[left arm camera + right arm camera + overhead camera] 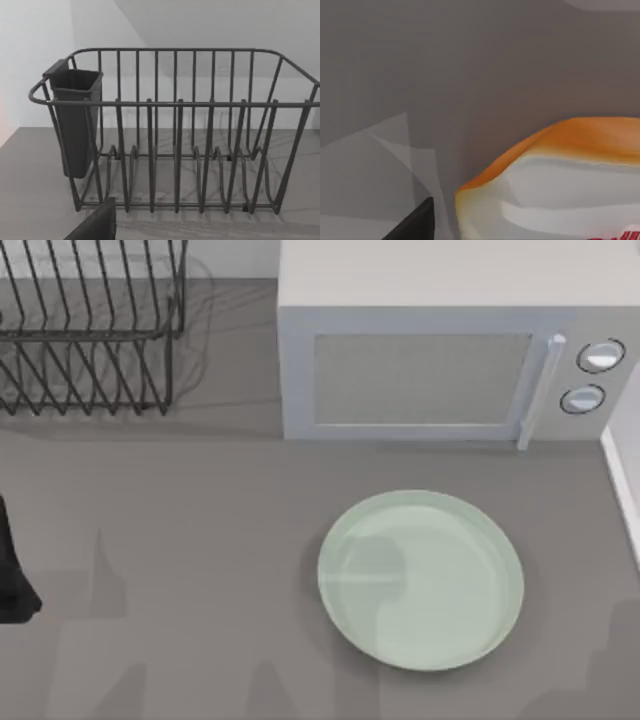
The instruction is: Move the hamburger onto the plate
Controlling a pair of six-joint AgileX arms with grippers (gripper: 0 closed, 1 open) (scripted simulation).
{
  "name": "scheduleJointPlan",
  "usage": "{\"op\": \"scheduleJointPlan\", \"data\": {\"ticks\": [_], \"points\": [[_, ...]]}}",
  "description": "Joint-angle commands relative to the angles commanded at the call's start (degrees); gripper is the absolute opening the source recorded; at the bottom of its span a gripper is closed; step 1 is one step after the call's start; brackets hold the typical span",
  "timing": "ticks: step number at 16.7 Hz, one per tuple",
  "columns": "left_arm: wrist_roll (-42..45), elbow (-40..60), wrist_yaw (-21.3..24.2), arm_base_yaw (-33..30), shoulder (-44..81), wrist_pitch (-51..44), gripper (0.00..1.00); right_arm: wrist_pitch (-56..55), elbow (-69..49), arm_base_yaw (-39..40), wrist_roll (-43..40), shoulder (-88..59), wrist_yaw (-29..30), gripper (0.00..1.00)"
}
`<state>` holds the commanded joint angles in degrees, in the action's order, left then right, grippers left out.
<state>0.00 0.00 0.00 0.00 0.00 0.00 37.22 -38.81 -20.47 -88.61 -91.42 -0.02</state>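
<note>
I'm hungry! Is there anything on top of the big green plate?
No food lies on the round pale mint-green glossy plate; its top shows bare. What lies beneath it on the grey table is covered.

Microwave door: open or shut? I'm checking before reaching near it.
Shut: the microwave door lies flush with its front, handle beside the dials.
</note>
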Motion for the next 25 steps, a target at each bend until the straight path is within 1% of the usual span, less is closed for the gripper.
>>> {"op": "scheduleJointPlan", "data": {"ticks": [2,6,19,20,25], "points": [[0.0,0.0,0.0,0.0,0.0,0.0,1.0,-2.9,1.6,0.0,0.0,-1.7,0.0,1.0],[0.0,0.0,0.0,0.0,0.0,0.0,1.0,-3.4,2.0,0.0,0.0,-2.1,0.0,1.0],[0.0,0.0,0.0,0.0,0.0,0.0,1.0,-3.4,2.0,0.0,0.0,-2.1,0.0,0.02],[0.0,0.0,0.0,0.0,0.0,0.0,1.0,-3.4,2.0,0.0,0.0,-2.1,0.0,0.0],[0.0,0.0,0.0,0.0,0.0,0.0,1.0,-3.4,2.0,0.0,0.0,-2.1,0.0,0.0]]}}
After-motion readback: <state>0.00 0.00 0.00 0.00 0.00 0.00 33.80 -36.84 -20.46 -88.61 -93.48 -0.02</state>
